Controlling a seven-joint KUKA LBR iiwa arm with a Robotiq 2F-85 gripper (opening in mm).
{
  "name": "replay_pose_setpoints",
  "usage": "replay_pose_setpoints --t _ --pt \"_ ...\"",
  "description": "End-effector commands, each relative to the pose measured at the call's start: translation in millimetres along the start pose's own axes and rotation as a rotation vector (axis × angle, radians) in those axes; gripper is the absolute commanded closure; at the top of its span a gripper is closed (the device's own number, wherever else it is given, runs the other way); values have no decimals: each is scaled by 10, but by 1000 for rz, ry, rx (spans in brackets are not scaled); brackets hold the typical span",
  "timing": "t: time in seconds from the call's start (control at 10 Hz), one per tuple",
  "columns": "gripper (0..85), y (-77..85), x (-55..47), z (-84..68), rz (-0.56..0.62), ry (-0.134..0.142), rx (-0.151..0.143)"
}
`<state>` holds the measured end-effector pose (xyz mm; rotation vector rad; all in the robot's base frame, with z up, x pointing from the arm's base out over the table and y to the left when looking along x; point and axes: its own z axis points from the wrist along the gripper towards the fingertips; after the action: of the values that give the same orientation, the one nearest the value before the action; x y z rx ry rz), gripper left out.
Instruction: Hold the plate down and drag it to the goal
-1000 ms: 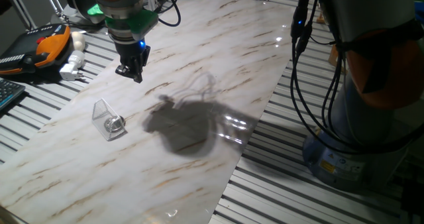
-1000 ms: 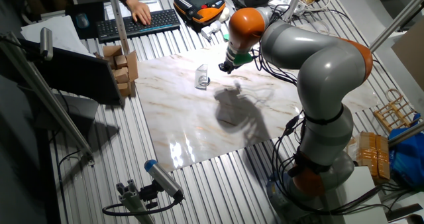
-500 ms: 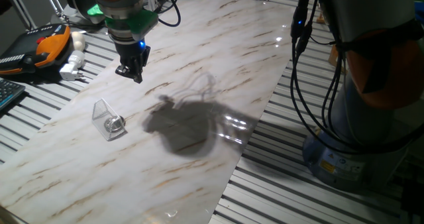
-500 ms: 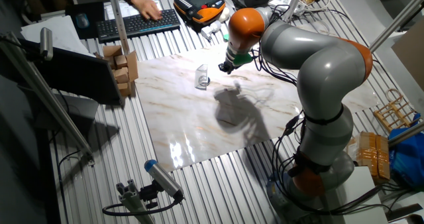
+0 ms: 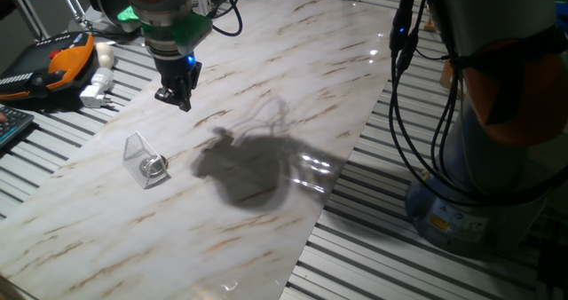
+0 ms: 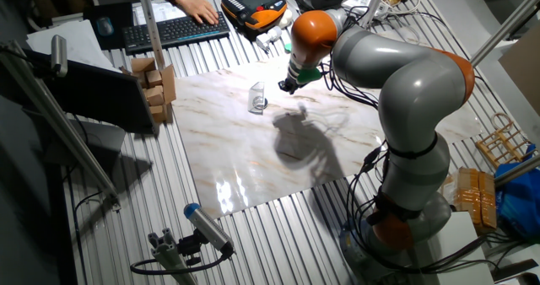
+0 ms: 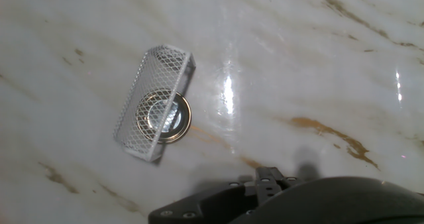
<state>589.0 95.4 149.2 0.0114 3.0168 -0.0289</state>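
The plate (image 5: 156, 166) is a tiny silver disc lying on the marble board, tucked inside the goal (image 5: 140, 156), a white wire-mesh wedge. The hand view looks straight down on them: the plate (image 7: 163, 118) sits under the goal (image 7: 151, 85), with its rim poking out on one side. My gripper (image 5: 175, 97) hangs above the board, up and to the right of the wedge, apart from it. Its dark fingers look pressed together with nothing between them. From the other side, the gripper (image 6: 287, 87) is right of the goal (image 6: 257, 98). Only the gripper's (image 7: 268, 179) tip shows at the bottom of the hand view.
An orange teach pendant (image 5: 55, 62) and a white plug (image 5: 96, 92) lie off the board's left edge. Black cables (image 5: 417, 114) hang at the right by the arm's base. Cardboard boxes (image 6: 157, 86) and a keyboard (image 6: 169, 28) with a person's hand sit beyond the board.
The arm, plate and goal have not moved. Only the person's hand at the keyboard has shifted.
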Motion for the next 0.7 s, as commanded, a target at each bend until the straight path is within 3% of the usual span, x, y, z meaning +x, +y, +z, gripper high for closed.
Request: replay_pose_setpoints --t 0.0,0.6 --pt "850 -3 3 1 -2 0 0" --pt "850 -12 7 -5 -1 0 -8"
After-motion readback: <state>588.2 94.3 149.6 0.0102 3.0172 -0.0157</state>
